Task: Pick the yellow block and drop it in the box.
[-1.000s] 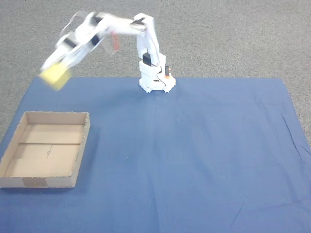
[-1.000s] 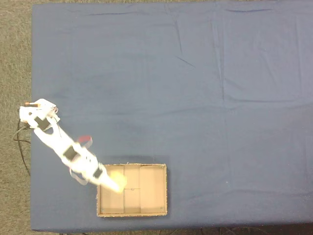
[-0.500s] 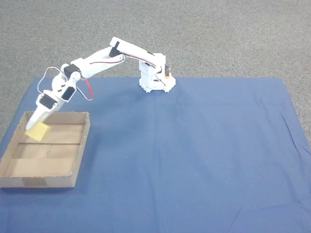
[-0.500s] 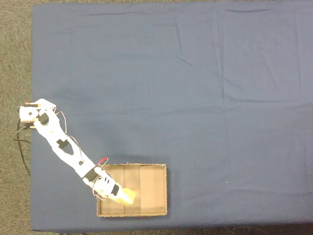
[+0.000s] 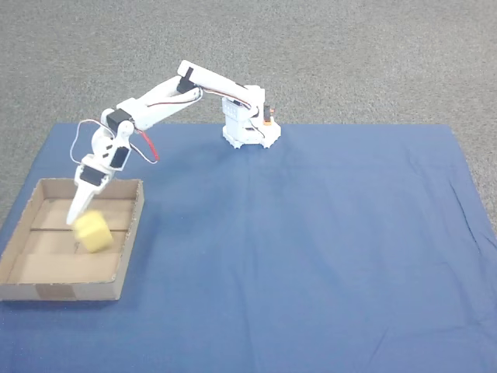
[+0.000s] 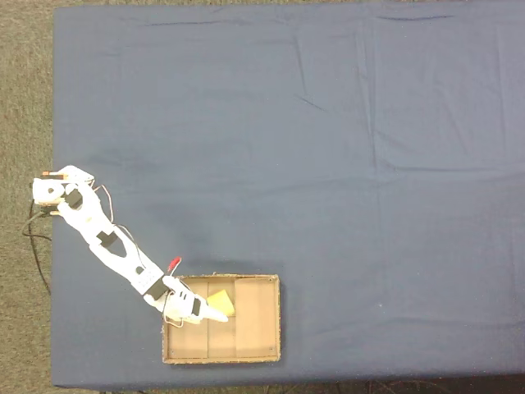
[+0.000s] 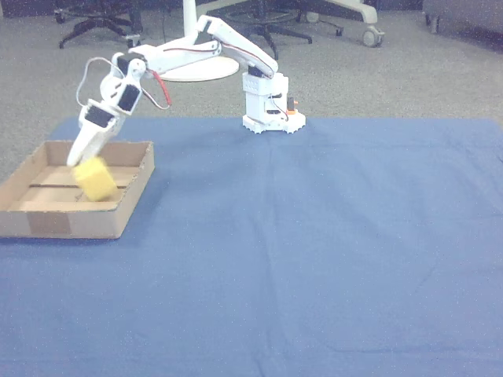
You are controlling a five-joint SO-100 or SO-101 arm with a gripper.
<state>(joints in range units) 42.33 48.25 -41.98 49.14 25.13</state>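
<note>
The yellow block (image 5: 93, 232) sits within the box (image 5: 128, 237), just below the tip of the gripper (image 5: 80, 211), slightly blurred and tilted, so it may be dropping or just landed. In a fixed view from above, the yellow block (image 6: 220, 304) shows over the box floor near the wall closest to the arm, touching the gripper (image 6: 209, 311) tip. Whether the fingers are parted or closed on it cannot be told at this size.

The step in hand looks like the release over the box (image 6: 275, 320). If the block is free, the next move calls only for lifting the arm clear without catching the low wall.

The other view shows the yellow block (image 7: 96, 180) above the box (image 7: 71, 221) floor level, which the view from above cannot show; that one fixes its place within the walls.
</note>
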